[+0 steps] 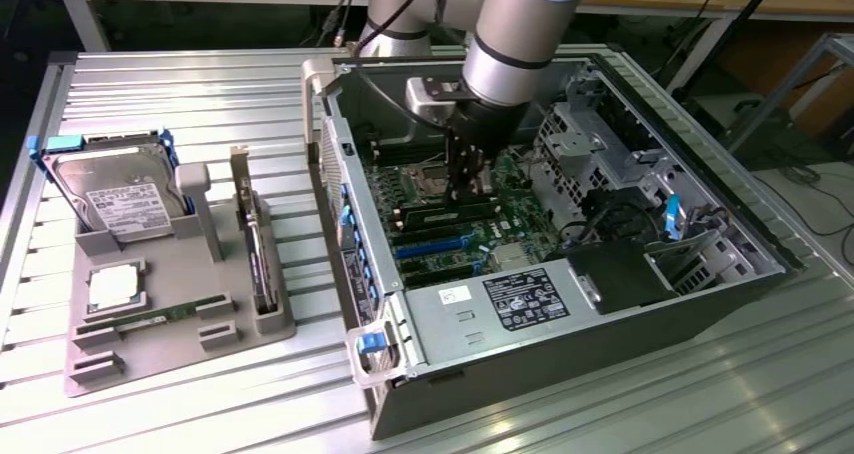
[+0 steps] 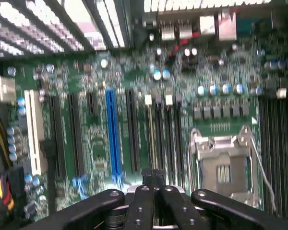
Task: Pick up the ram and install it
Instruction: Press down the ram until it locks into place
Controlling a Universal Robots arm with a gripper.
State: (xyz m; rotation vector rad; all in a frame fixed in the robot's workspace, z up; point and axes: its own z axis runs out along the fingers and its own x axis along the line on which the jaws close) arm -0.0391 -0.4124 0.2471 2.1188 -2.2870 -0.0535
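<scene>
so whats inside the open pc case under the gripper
Inside the case: a green motherboard with a blue slot, an empty CPU socket and drive cages. The shut gripper hangs above; the arm covers the board beneath.

Silver arm (image 1: pixel 514 34), blue-ringed joint, black pincer (image 2: pixel 153 176)

The surface (image 1: pixel 174 84) is ribbed bare metal with a dull silver sheen, and on it lies a matt grey plastic holder tray (image 1: pixel 160 349) carrying a hard drive (image 1: pixel 120 199) with a bright metal lid and a white paper label. The computer case (image 1: pixel 627 319) is dark matt sheet metal with unpainted grey steel drive cages inside, and its motherboard (image 2: pixel 216 120) is glossy green laminate with a shiny metal processor socket frame (image 2: pixel 221 167) and smooth blue and white plastic slots. The end effector (image 2: pixel 153 179) is matt black metal with visible screw heads, below a smooth satin silver arm segment (image 1: pixel 521 34).
</scene>
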